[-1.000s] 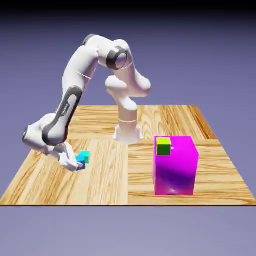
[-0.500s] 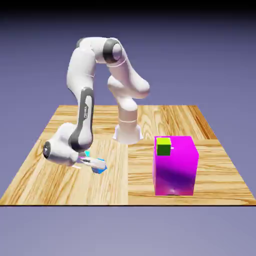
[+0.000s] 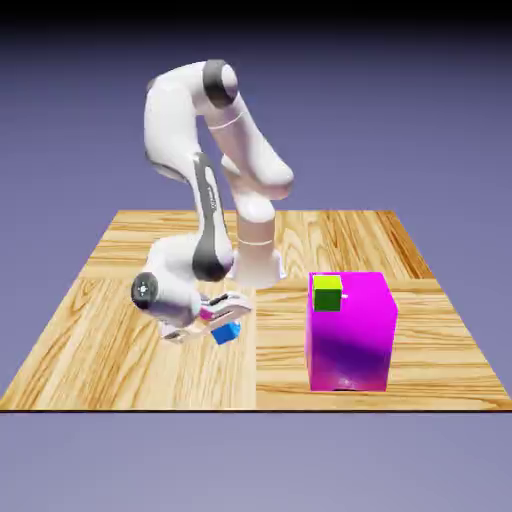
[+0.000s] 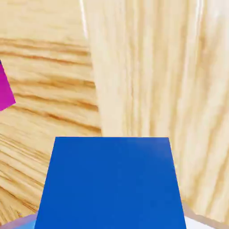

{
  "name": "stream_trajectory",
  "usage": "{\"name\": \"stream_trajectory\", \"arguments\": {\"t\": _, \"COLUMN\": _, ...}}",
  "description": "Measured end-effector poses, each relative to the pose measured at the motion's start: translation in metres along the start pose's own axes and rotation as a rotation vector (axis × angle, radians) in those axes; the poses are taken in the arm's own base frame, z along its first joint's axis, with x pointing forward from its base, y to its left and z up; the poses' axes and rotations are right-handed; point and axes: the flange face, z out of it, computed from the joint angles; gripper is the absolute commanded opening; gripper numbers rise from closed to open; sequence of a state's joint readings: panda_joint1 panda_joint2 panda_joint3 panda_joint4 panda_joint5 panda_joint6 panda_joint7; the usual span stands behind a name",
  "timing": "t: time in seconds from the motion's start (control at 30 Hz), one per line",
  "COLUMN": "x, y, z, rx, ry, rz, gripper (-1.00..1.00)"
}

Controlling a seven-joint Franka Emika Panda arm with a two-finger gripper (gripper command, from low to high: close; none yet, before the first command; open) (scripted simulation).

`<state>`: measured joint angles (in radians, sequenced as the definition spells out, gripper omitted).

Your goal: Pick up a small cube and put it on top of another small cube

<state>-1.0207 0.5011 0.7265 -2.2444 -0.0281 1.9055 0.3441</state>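
Right now the end effector (image 3: pixel 222 322) is gripping the small blue cube (image 3: pixel 226 333), its jaws closed tight on it, and the cube is hanging clear of the wooden tabletop (image 3: pixel 100 340) rather than sitting on it. In the exterior view the arm is bending down low over the near middle of the tabletop, with the cube poking out at its lower end, a little tilted.

Off to the exterior view's right, the big magenta block (image 3: pixel 350 335) is standing on the tabletop, well apart from the end effector. A lime-green small cube (image 3: pixel 327 293) is showing at the block's upper left corner; whether it is resting on the block or behind it I cannot tell.

In the hand view the blue cube (image 4: pixel 109 183) is filling the lower middle, large and square, hiding the fingertips almost entirely. Pale wood grain is spreading out behind it, and a sliver of the magenta block (image 4: pixel 4 91) is peeking in at the left edge.
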Motion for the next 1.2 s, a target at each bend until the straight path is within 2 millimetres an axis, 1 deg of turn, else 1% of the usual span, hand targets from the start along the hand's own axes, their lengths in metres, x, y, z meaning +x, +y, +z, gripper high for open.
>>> {"name": "stream_trajectory", "arguments": {"t": 0.37, "x": -0.048, "y": -0.06, "z": -0.03, "rx": -0.167, "ry": 0.185, "rz": -0.419, "gripper": -1.0}}
{"name": "stream_trajectory", "arguments": {"t": 0.77, "x": -0.114, "y": -0.117, "z": -0.062, "rx": -0.429, "ry": 0.404, "rz": -0.84, "gripper": -1.0}}
{"name": "stream_trajectory", "arguments": {"t": 1.0, "x": -0.157, "y": -0.146, "z": -0.073, "rx": -0.628, "ry": 0.521, "rz": -1.064, "gripper": -1.0}}
{"name": "stream_trajectory", "arguments": {"t": 1.2, "x": -0.194, "y": -0.17, "z": -0.077, "rx": -0.828, "ry": 0.604, "rz": -1.241, "gripper": -1.0}}
